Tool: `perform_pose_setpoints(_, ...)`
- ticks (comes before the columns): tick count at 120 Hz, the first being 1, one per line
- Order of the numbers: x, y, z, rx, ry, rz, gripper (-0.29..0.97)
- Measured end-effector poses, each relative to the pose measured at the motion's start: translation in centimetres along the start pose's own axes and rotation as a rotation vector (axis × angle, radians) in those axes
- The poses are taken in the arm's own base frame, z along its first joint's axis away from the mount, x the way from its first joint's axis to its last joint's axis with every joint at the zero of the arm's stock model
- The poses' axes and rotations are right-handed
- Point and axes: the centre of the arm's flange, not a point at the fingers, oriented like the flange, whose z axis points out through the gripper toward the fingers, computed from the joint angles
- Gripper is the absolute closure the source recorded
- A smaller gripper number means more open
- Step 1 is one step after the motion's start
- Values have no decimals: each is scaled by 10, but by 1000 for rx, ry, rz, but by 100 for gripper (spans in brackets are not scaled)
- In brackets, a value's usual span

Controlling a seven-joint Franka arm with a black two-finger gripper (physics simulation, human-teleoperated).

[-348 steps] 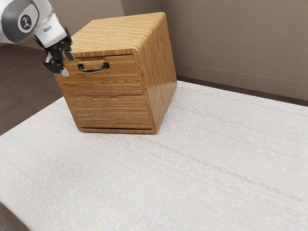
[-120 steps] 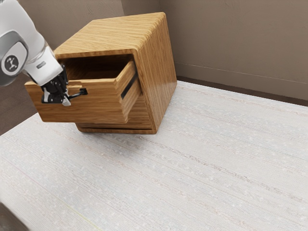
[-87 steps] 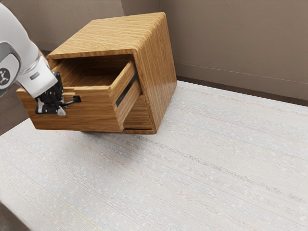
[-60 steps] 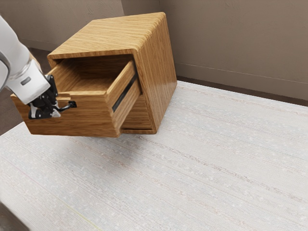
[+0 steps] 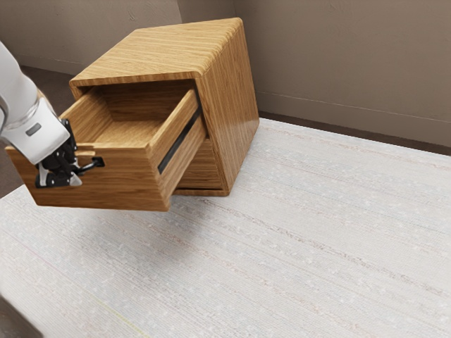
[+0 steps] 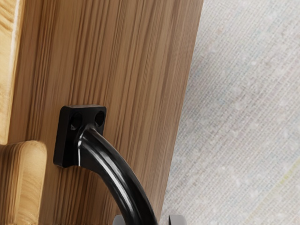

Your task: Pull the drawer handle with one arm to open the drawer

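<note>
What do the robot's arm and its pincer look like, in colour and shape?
The arm is a thick, rounded white tube with a small grey mark near its end. The pincer is black and blocky, with pale grey tips.

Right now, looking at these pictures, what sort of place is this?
Probably a plain simulated room: a wooden cabinet stands on a pale table, with bare beige walls and a baseboard behind it. The pincer holds the black handle of the open drawer.
</note>
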Motion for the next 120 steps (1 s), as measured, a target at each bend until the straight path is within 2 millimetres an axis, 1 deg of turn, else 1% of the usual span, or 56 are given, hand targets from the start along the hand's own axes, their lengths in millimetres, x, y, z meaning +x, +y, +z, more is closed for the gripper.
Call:
perform_pose_setpoints(18,-1,2,1,-13,-4,-28,63)
perform_pose_setpoints(34,-1,1,-1,-13,-2,-47,56)
perform_pose_setpoints(46,1,0,-9,-2,2,-56,53)
perform_pose_setpoints(52,3,-2,-19,14,8,-57,51)
perform_pose_setpoints(59,9,-5,-39,40,20,-57,50)
perform_pose_setpoints(70,21,-16,-87,88,76,-56,49)
perform_pose_setpoints(74,24,-29,-103,85,100,-60,49)
perform_pose_setpoints(77,25,-50,-114,67,118,-67,49)
perform_pose_setpoints(79,25,-64,-117,47,126,-73,48)
perform_pose_setpoints(81,26,-75,-119,24,131,-78,47)
perform_pose_setpoints(84,27,-83,-121,-12,134,-80,44)
perform_pose_setpoints(88,25,-90,-117,-66,137,-83,37)
perform_pose_setpoints(93,13,-96,-106,-132,123,-111,30)
perform_pose_setpoints(97,4,-97,-97,-182,110,-135,26)
perform_pose_setpoints(102,2,-96,-90,-235,106,-151,21)
perform_pose_setpoints(114,12,-85,-86,-318,94,-142,13)
perform_pose_setpoints(120,34,-85,-85,-329,73,-103,10)
